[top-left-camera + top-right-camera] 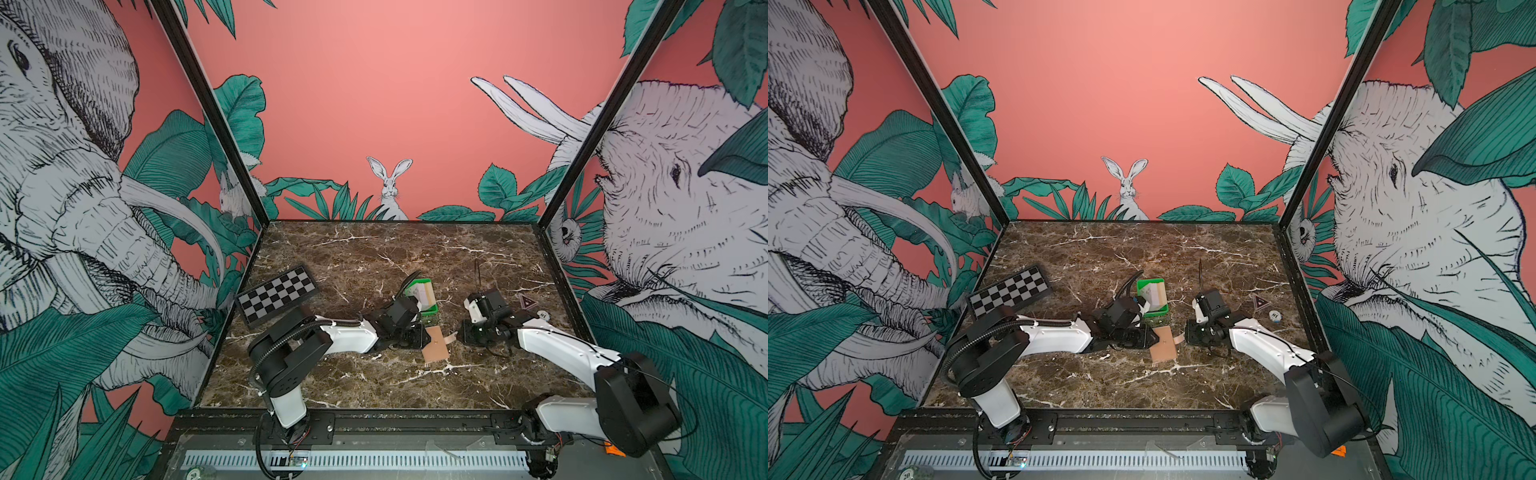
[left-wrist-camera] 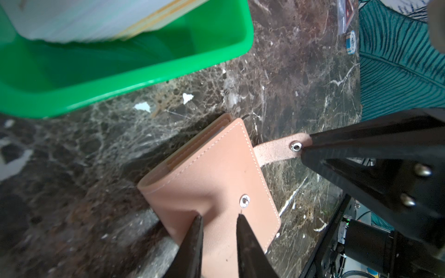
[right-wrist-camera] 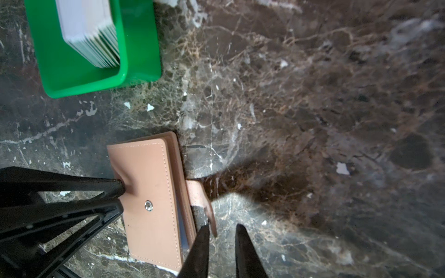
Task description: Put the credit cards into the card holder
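Note:
The tan card holder (image 1: 437, 348) (image 1: 1163, 348) lies closed on the marble, its snap strap (image 2: 277, 150) undone and sticking out toward the right arm. My left gripper (image 2: 219, 216) is open by a narrow gap. Its fingertips (image 3: 119, 186) press down on the cover near the spine and dent the leather. My right gripper (image 3: 222, 226) is open around the strap's end (image 3: 212, 216), which rests against one finger. The credit cards (image 1: 424, 293) (image 3: 89, 31) stand as a whitish stack in a green tray just behind the card holder.
The green tray (image 1: 432, 309) (image 2: 144, 72) stands close behind the left gripper. A checkerboard panel (image 1: 276, 295) lies at the left. A round poker chip (image 1: 543, 316) and a triangular sticker (image 1: 527, 301) lie at the right, behind the right arm.

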